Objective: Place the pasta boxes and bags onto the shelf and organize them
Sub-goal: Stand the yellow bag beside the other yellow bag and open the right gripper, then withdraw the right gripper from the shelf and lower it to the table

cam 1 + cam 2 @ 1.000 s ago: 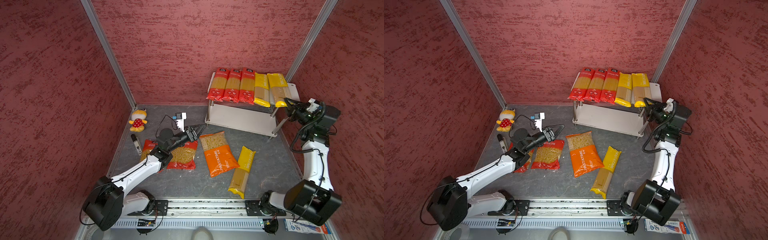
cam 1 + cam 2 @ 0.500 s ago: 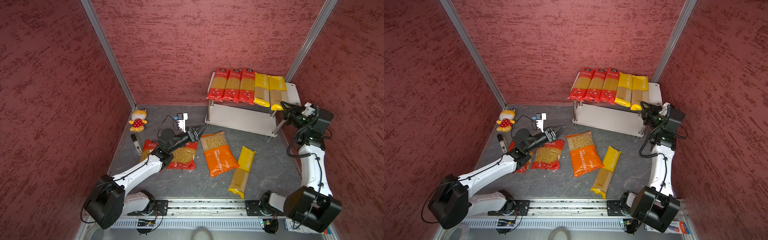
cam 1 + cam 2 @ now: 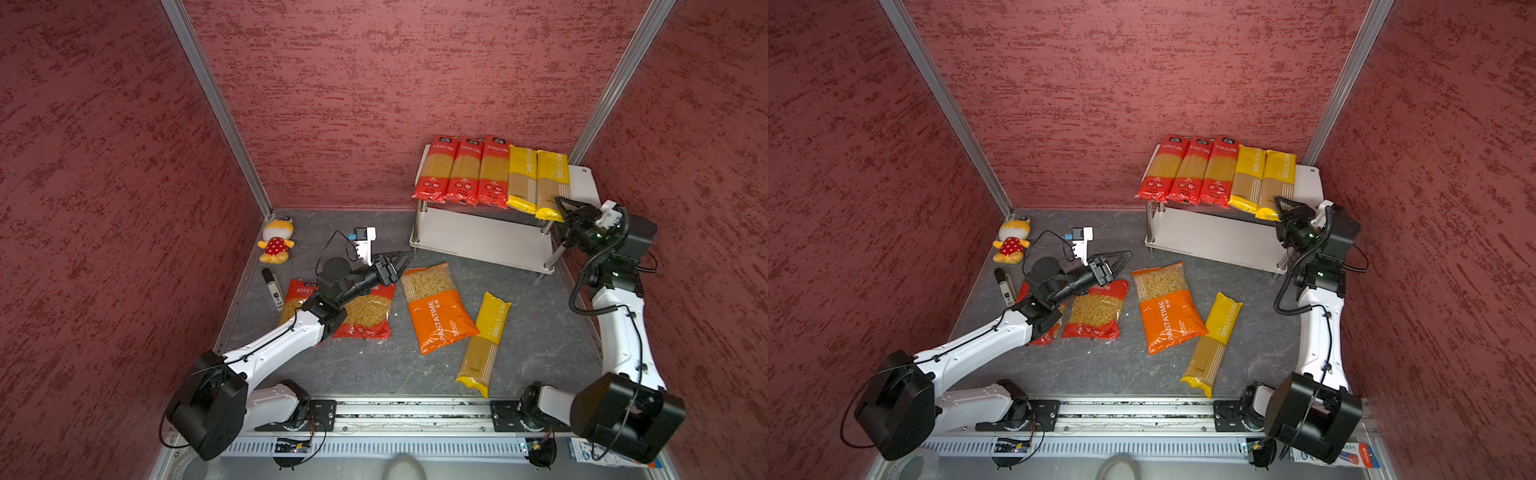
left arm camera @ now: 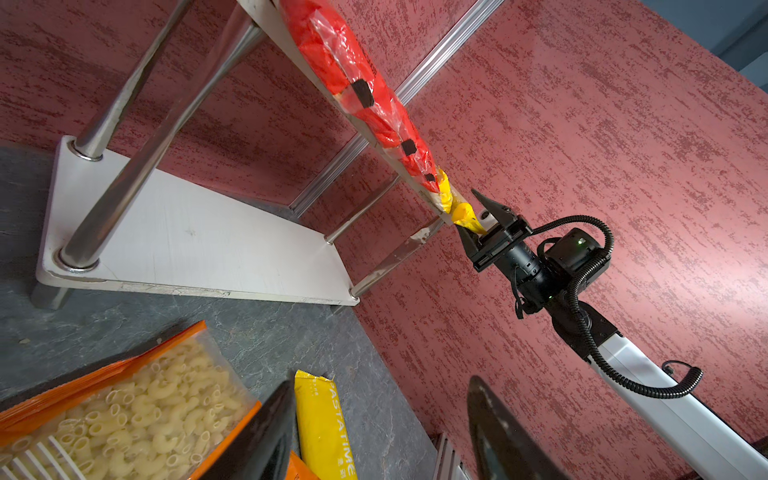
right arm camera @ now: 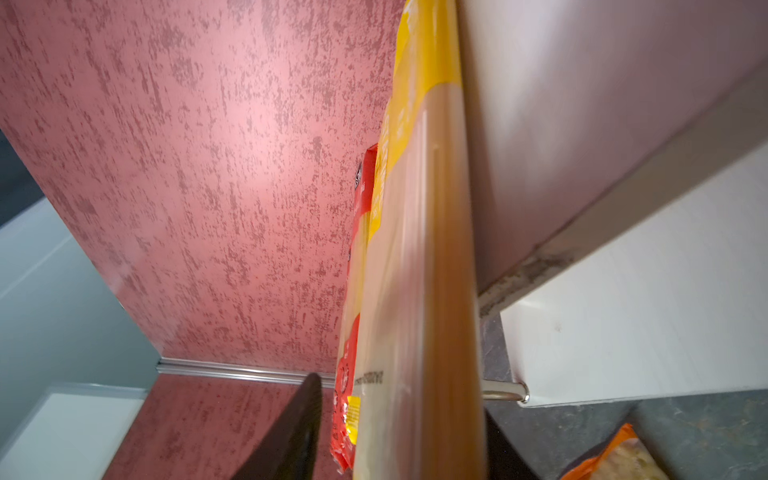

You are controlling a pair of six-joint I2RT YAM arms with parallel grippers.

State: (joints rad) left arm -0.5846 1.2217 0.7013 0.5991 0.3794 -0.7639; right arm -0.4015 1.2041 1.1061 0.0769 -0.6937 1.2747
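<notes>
Right hand (image 3: 562, 209) sits at the front end of the outermost yellow bag (image 3: 550, 183) on the shelf's (image 3: 582, 187) top board, and it's released: fingers (image 4: 492, 205) spread, with daylight between one of them and the bag in the right wrist view. That bag lies flat, snug against its yellow twin (image 3: 521, 178), which butts up to the three red spaghetti bags (image 3: 463, 174). That makes five long bags in a row, sorted by colour, front ends poking over the board's edge. Working from that overhanging end looks like the way to nudge a bag in without knocking its neighbours. A bare strip of board shows on the right, seemingly room for one more long bag.

Left hand (image 3: 404, 262) hovers high over the desk (image 3: 532, 324), fingers wide, nothing between them, pointing past the top of the orange bag (image 3: 436, 307). Ready, I'd say, not committed. Waiting on the desk are the orange bag, a third yellow bag (image 3: 486, 332) slantwise beside it, and two red curly bags (image 3: 365, 311), one half under the left arm. The lower board is bare, a likely home for the short bags.
</notes>
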